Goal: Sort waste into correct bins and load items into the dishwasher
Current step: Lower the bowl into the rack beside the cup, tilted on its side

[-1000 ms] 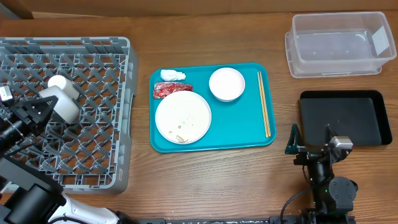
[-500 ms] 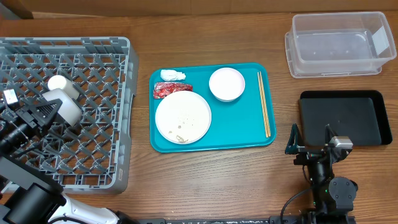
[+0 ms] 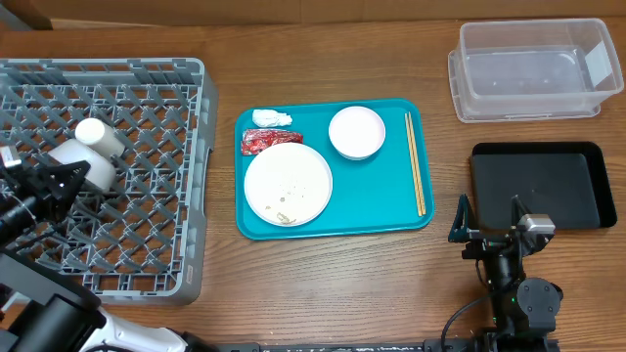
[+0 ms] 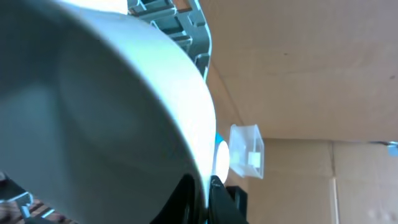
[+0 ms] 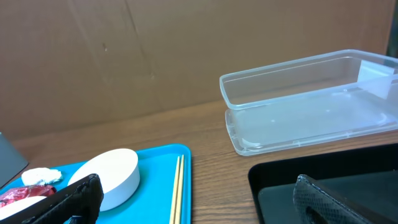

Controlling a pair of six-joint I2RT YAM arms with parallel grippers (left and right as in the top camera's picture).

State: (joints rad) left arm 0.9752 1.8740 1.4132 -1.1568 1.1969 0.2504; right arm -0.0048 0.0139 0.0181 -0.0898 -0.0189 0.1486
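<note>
Loading the dish rack is the step in hand: the left claw is over the rack's left side, pinched shut on the rim of the white bowl. The bowl fills the left wrist view and sits low over the lattice, just beside the small white cup already lying in the rack. The next move probably calls for settling the bowl into the grid without knocking the cup, then opening the claw and lifting clear of the rack walls. On the tabletop the teal tray holds everything left to do. The clear tub and the black tray stand to the right, with nothing in them. On the teal tray sit the white plate, with rice-like scraps near its front edge, and the white bowl. The chopsticks lie along its right side, with the red wrapper and the tissue at its far left corner. The right claw rests fully open and holding nothing, in front of the black tray. Nothing blocks the left arm's path.
</note>
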